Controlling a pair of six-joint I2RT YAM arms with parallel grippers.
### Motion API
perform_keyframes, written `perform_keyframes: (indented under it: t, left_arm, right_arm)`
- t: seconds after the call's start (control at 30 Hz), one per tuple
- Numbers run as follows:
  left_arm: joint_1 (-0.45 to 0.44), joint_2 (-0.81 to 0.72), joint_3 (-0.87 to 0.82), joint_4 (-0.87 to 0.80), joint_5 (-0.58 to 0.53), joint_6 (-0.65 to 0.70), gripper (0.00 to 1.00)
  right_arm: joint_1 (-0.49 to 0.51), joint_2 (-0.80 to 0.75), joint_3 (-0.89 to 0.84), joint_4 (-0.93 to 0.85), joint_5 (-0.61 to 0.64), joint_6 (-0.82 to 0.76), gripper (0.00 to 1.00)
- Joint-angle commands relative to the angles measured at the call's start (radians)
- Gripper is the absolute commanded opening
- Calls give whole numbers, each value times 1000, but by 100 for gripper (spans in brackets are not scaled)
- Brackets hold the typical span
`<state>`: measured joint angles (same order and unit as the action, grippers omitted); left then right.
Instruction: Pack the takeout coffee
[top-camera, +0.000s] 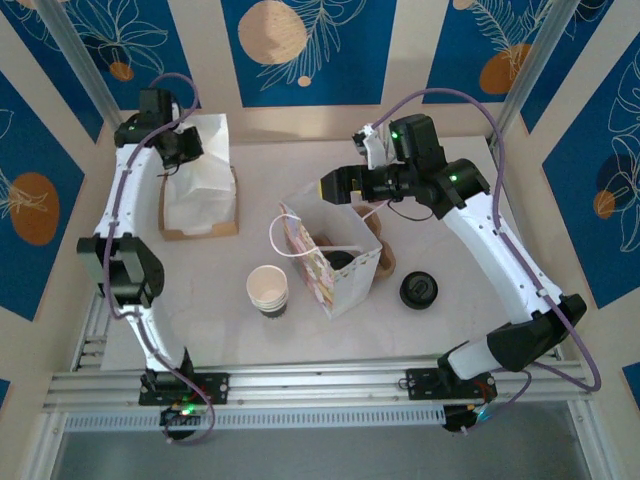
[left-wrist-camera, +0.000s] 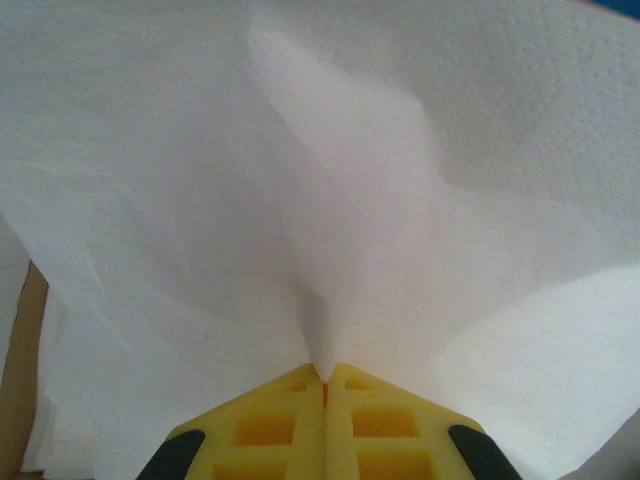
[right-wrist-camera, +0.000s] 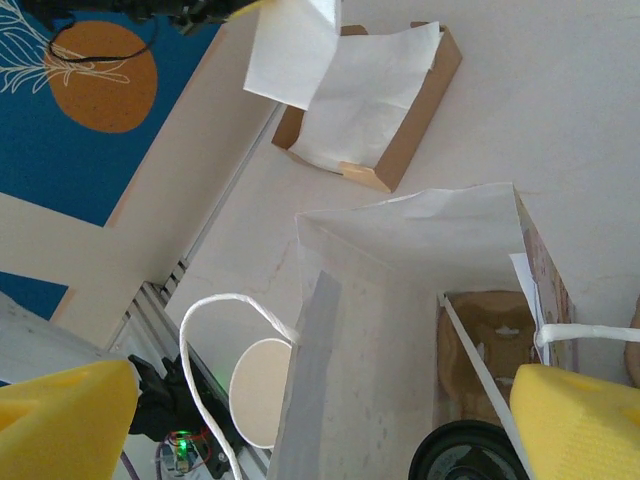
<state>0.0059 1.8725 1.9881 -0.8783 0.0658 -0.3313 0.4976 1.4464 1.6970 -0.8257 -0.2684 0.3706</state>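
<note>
Left pincer (left-wrist-camera: 325, 392) is clamping shut on a white napkin (left-wrist-camera: 380, 200) — the sheet is fanning out wide from the pressed yellow tips. In the top view this left pincer (top-camera: 182, 148) is hanging over the far left of the bench (top-camera: 260, 180), holding the napkin (top-camera: 208, 135) up above a brown box (top-camera: 232, 215) that is carrying more napkins. The right pincer (top-camera: 338, 185) is standing wide with nothing between its jaws, hovering over the open mouth of the bag (top-camera: 312, 268) near the middle of the bench. From the right wrist, the right pincer (right-wrist-camera: 320, 400) is looking at a slant into the bag (right-wrist-camera: 400, 240), with the box (right-wrist-camera: 400, 160) and the hanging napkin (right-wrist-camera: 290, 50) lying beyond it. The coffee (top-camera: 340, 262) is sitting inside the bag — its black lid is showing through the opening, while the bag's walls are hiding the cup itself. In the right wrist view the coffee (right-wrist-camera: 462, 455) is peeking in at the bottom edge as a dark round rim. A stack of cups (top-camera: 267, 290) is standing just left of the bag, and a loose lid (top-camera: 418, 290) is lying on the bench to the bag's right, apart from it.
</note>
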Motion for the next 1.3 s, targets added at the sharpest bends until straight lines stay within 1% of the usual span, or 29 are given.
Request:
perform_keyframes:
  t: [0.0,0.13,0.3,0.53,0.7,0.83,0.97,1.13,1.27]
  left_arm:
    - [-8,-91,-21,9,83,-27,0]
    - [-36,-157,-39,36,136,-51,0]
    - [-92,-226,-46,64,195,-77,0]
    - [-187,-289,-29,102,265,-126,0]
    - [-259,-299,8,116,299,-153,0]
    - [-318,-312,22,134,276,-185,0]
    - [-388,-322,16,165,213,-232,0]
    - [-477,-322,-4,220,160,-286,0]
    - [-544,-314,-11,255,125,-334,0]
  right_arm:
    - [7,-48,10,11,7,20,96]
    - [4,-71,-8,22,11,34,96]
    - [4,-97,-25,39,0,50,96]
    - [4,-119,-34,100,-99,78,92]
    - [16,-134,-25,137,-147,91,90]
    - [47,-177,-40,193,-177,80,85]
    - [112,-195,-32,223,-175,52,78]
    - [186,-167,4,231,-133,35,76]
    - [237,-113,45,230,-47,26,75]
